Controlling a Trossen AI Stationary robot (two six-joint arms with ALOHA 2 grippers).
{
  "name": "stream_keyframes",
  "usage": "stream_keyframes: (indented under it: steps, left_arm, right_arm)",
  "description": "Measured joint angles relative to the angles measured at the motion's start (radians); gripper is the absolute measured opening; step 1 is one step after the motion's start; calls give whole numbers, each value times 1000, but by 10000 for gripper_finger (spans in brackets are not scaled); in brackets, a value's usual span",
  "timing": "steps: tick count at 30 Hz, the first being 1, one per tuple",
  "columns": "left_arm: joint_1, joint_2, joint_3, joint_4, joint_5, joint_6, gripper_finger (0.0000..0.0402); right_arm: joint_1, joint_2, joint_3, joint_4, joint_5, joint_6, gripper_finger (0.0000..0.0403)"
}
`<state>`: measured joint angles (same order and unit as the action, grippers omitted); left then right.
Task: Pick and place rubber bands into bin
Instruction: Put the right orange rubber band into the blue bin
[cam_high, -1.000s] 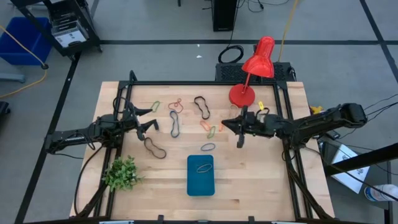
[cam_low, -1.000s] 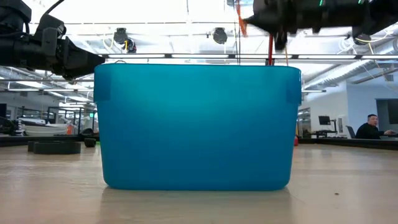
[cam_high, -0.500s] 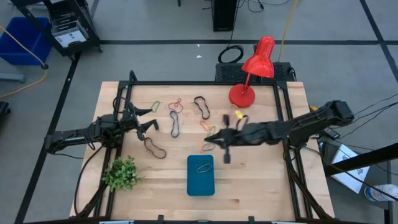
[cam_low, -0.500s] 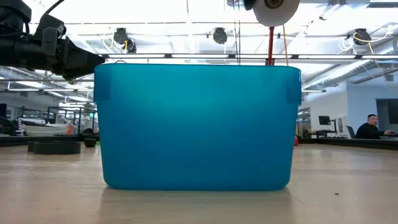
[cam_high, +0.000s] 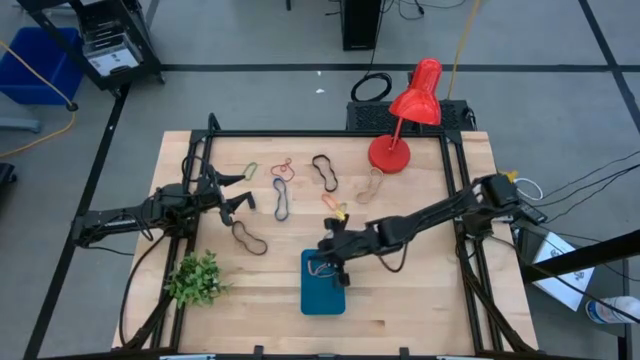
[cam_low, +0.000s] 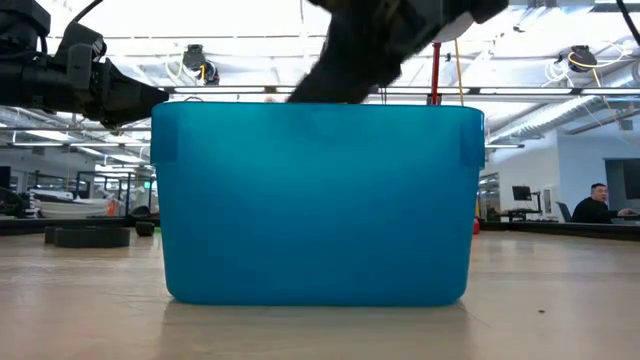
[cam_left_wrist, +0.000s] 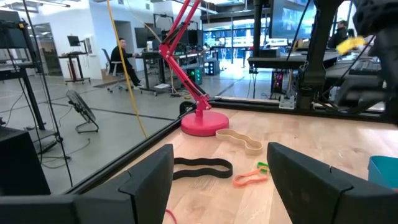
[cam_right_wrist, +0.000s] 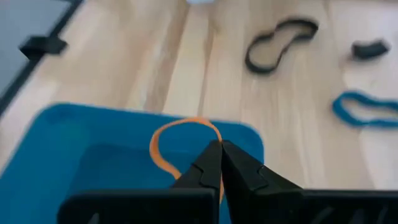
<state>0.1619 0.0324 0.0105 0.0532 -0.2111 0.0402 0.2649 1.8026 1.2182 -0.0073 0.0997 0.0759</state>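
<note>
The teal bin (cam_high: 323, 290) lies near the table's front middle and fills the low view (cam_low: 315, 200). My right gripper (cam_high: 327, 262) (cam_right_wrist: 219, 149) is over the bin's far part, shut on an orange rubber band (cam_right_wrist: 177, 127). Loose bands lie flat on the wood beyond the bin: black (cam_high: 324, 172), black (cam_high: 249, 238), blue (cam_high: 282, 198), red (cam_high: 283, 167), green (cam_high: 250, 170), tan (cam_high: 371, 185) and orange (cam_high: 331, 203). My left gripper (cam_high: 238, 197) (cam_left_wrist: 227, 180) is open and empty at the table's left, well above the wood. My right gripper pinches the orange band between its two fingertips (cam_right_wrist: 210, 163), at one end of the loop (cam_right_wrist: 214, 138). The fingers slant down from the table's right. The loop (cam_right_wrist: 163, 146) spreads out beyond the tips over the bin's floor; whether it rests there I cannot tell.
A red desk lamp (cam_high: 405, 115) stands at the table's far right, its base (cam_left_wrist: 204, 120) in the left wrist view. A green plant sprig (cam_high: 197, 276) lies at the front left. Black frame rails (cam_high: 462, 190) edge the table. A person sits far off in the room (cam_low: 592, 203).
My right gripper has gone from beside the lamp base toward the table's left and near edge, and now stands over the bin with the orange band. The tan band that the arm covered now shows.
</note>
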Motion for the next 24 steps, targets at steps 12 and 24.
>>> stream_keyframes:
  steps: [12, 24]
  left_arm:
    - [0, 0, 0, -3, 0, 0, 267]
    - [0, 0, 0, -4, 0, 0, 267]
  right_arm:
    - [-1, 39, 0, -129, -46, 74, 0]
    - [-1, 38, 0, -169, -52, 93, 2]
